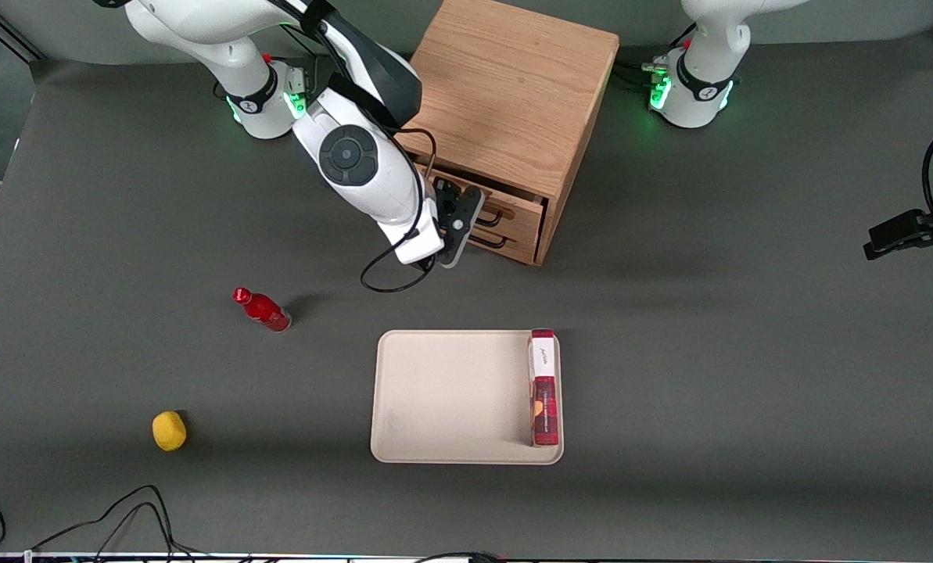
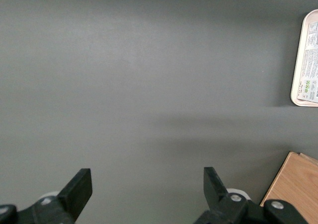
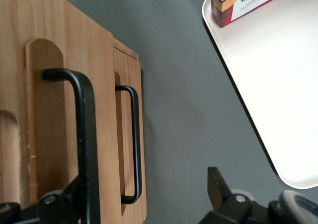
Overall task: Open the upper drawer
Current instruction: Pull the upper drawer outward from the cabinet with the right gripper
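Observation:
The oak cabinet [image 1: 513, 86] stands between the two arm bases, its drawer fronts facing the front camera. The upper drawer [image 1: 519, 205] [image 3: 54, 134] seems to stick out a little from the cabinet. Its thin black handle [image 1: 494, 219] [image 3: 85, 134] runs along its front. The lower drawer [image 1: 517, 241] [image 3: 126, 144] sits under it with its own black handle [image 3: 135, 134]. My right gripper [image 1: 468, 227] [image 3: 146, 194] is right in front of the drawers at handle height, open. The upper handle passes just inside one finger [image 3: 74, 196]; the other finger [image 3: 216, 184] hangs over bare table.
A cream tray [image 1: 450, 395] [image 3: 278, 85] lies nearer the front camera than the cabinet, with a red biscuit box [image 1: 543, 387] [image 3: 248, 0] along one rim. A red bottle [image 1: 263, 310] and a yellow lemon [image 1: 169, 430] lie toward the working arm's end. Cables run along the table's front edge.

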`<move>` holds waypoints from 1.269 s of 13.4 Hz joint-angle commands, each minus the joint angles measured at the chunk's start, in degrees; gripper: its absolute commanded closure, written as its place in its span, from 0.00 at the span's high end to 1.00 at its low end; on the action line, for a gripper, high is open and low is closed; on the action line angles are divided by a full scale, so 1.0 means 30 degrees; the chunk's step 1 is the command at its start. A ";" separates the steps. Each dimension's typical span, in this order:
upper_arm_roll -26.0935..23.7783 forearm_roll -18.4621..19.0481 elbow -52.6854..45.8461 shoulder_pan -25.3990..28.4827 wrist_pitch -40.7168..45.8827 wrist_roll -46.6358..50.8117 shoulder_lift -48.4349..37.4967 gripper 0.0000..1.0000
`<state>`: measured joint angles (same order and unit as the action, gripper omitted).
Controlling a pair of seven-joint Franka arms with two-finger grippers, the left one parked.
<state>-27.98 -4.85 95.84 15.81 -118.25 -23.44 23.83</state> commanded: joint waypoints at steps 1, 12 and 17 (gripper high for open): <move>-0.0018 0.0473 -0.0860 -0.0171 -0.0018 -0.0709 0.0698 1.00; 0.0187 0.1029 -0.2413 -0.0932 0.0012 -0.1708 0.1549 1.00; 0.0216 0.1088 -0.3029 -0.1167 0.0012 -0.2147 0.1988 1.00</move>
<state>-27.06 -2.45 89.36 12.64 -118.27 -28.23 27.85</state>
